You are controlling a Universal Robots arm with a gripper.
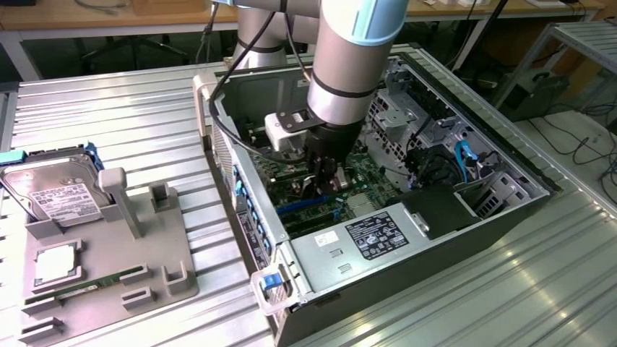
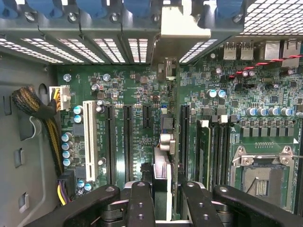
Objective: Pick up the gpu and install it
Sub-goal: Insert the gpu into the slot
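My gripper [image 1: 323, 181] is down inside the open PC case [image 1: 501, 210], over the motherboard [image 1: 371, 177]. In the wrist view my gripper [image 2: 165, 191] is shut on the gpu [image 2: 163, 158], with one black finger on each side of it. The card is seen edge-on, standing upright on the motherboard [image 2: 128, 85] among the black expansion slots [image 2: 127, 137]. Its silver bracket [image 2: 182, 26] reaches the rear slot openings of the case. Whether the card sits fully in a slot I cannot tell.
A white slot [image 2: 88, 137], a braided cable bundle [image 2: 33, 106] and an empty CPU socket [image 2: 262, 179] surround the card. Outside the case at the exterior view's left, a grey fixture [image 1: 115, 296] holds a hard drive [image 1: 58, 191], a CPU [image 1: 58, 260] and a RAM stick [image 1: 82, 288].
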